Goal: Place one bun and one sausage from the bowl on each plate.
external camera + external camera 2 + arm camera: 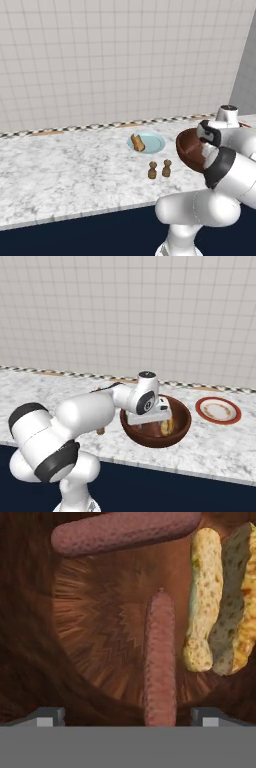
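The tool [127, 717] is observed lowered into the bowl [181, 428], pointed down at its floor, with the jaws spread fully wide and nothing gripped. 1 sausage [160, 657] is seen lying lengthwise between the 2 fingertips [47, 716], clear of both. A 2nd sausage [125, 531] is noted lying crosswise at the far side of the bowl floor, apart from the 1st. 1 bun [202, 602] is recorded beside the near sausage, split lengthwise into 2 halves that touch along their edges.

In the right base view the arm is seen folded forward from the base, the forearm reaching across to the bowl and the wrist turned downward over its rim, the hand partly inside the bowl. In the left base view the bowl [189, 150] is largely hidden behind the arm.

The bowl stands on the marble table [65, 170], set back slightly from its front edge. The white plate with a red rim [218, 410] lies just beyond the bowl to the robot's right, bare, with open table around it. The pale blue plate [152, 143] lies to the left, carrying 1 bun [137, 143]. 2 small brown shakers [159, 169] stand side by side in front of the blue plate. Open table extends well to the left.
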